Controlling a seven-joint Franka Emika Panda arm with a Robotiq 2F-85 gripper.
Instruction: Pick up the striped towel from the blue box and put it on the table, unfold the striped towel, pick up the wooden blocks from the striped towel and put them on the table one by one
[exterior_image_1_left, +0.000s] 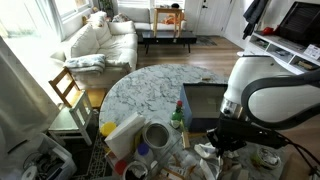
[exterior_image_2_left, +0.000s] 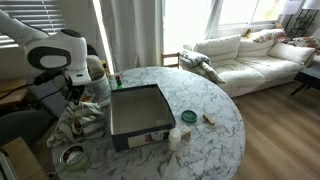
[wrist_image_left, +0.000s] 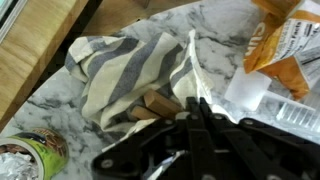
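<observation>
Wrist view: the striped towel lies crumpled on the desk, outside the blue box, half-folded over a wooden block. The tool is pressed together at its edge, probably pinching cloth to open it.

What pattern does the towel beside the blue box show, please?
The striped towel is cream with grey stripes; wrist view shows it best.

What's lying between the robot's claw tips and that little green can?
In the wrist view, the bunched striped towel, a wooden block poking from its folds, lies between the gripper and the can, then bare table.
</observation>
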